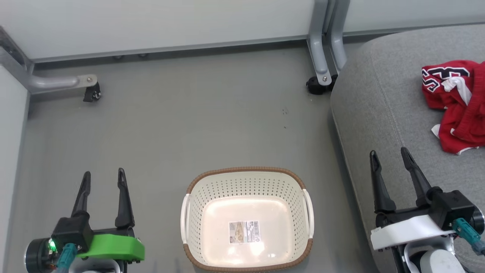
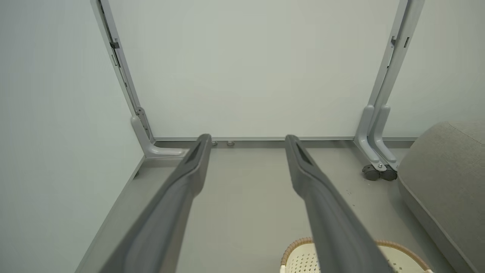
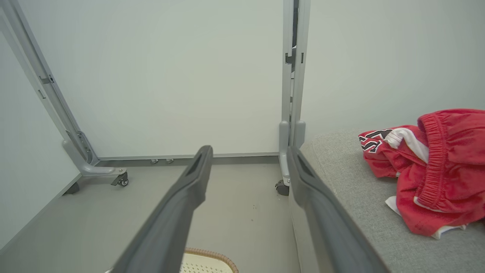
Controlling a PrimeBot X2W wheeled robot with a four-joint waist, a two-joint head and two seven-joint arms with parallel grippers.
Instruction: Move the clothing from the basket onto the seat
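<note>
left gripper and right gripper both gape wide, holding nothing. grey floor, pale wall panels behind. cream basket between them, bottom bare. red clothing, lettered and white-trimmed, lies crumpled on the grey seat.

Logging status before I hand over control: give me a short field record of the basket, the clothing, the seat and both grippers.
basket: cream perforated plastic laundry basket on the grey floor, empty, label sticker visible on its bottom
clothing: bright red fabric garments bunched together on the seat
seat: large grey woven-fabric upholstered seat, to the right of the basket
left gripper: open, holding nothing, left of the basket
right gripper: open, holding nothing, at the seat's edge
task state: looks not yet started
</note>
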